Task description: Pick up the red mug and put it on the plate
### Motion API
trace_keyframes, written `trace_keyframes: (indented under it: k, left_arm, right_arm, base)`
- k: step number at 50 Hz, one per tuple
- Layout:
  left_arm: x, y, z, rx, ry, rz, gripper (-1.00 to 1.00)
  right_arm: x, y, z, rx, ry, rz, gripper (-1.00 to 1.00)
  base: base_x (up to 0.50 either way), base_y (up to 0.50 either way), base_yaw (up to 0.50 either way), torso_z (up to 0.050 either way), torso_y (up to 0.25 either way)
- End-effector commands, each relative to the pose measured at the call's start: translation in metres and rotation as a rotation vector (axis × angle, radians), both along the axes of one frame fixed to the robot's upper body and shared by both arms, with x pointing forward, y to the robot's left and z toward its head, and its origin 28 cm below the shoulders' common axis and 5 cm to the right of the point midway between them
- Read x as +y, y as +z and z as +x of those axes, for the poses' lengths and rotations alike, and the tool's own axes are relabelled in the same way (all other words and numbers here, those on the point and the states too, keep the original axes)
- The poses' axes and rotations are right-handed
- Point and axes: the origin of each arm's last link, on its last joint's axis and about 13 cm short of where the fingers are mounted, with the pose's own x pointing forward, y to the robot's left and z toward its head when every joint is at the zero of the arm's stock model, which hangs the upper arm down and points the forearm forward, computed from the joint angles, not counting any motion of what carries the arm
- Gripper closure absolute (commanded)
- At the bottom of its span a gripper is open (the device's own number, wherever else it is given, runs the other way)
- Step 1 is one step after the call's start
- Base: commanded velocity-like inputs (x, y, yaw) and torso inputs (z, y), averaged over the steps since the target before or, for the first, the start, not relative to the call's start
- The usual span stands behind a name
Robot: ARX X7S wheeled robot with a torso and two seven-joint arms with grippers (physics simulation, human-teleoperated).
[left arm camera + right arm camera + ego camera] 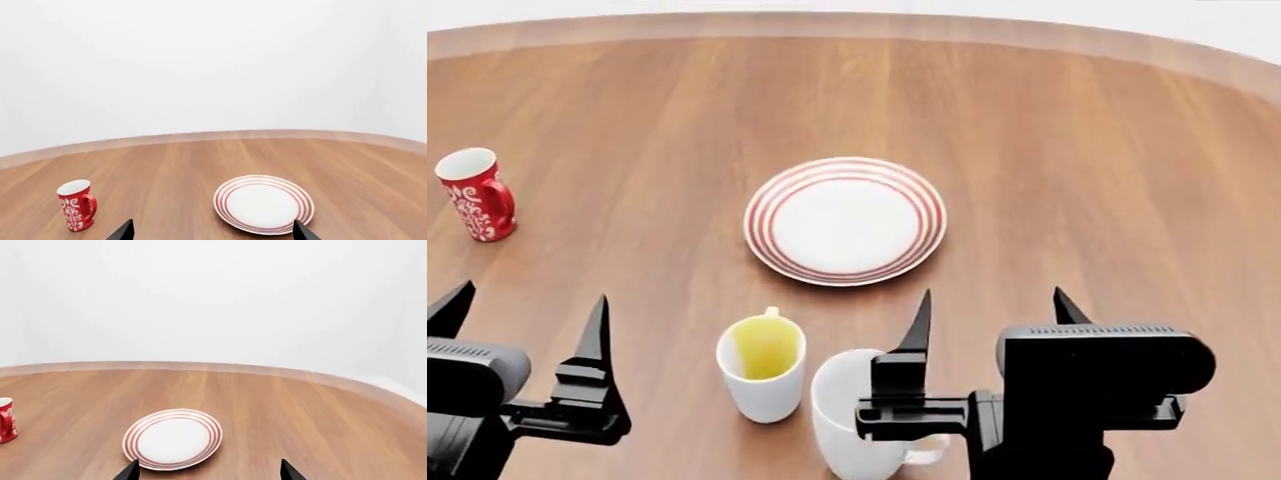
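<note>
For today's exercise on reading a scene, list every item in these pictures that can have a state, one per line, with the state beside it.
red mug: upright on the table, free, apart from the plate
plate: flat, bare
yellow-lined white mug: upright, nothing seen inside
plain white mug: upright, partly hidden behind the right gripper
left gripper: open, holding nothing
right gripper: open, holding nothing

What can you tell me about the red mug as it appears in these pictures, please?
The red mug is small and tall, glossy like ceramic, red with a white floral pattern, white inside, with a red loop handle. It stands upright on the wooden table, at the robot's far left, well apart from the plate. Nothing touches it but the table; the left gripper is open, nearer the robot.
</note>
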Motion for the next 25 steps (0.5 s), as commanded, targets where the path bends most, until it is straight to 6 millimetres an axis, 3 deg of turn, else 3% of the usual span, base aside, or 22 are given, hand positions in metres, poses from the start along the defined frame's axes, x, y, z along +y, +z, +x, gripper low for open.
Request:
trace_keyframes:
  k: [1, 25]
  left_arm:
    - [0.0007, 0.0033, -0.0004, -0.009, -0.001, 0.006, -1.0]
    - [0.0007, 0.0031, -0.0009, -0.013, 0.001, 0.013, -1.0]
  right_arm:
    - [0.0006, 0.0054, -0.001, -0.01, 0.004, 0.002, -1.0]
    - [0.0016, 0.0029, 0.0, -0.003, 0.011, 0.001, -1.0]
  base:
    - [0.5, 0.0, 0.0, 0.0, 0.0]
    - [0.5, 0.0, 0.0, 0.0, 0.001]
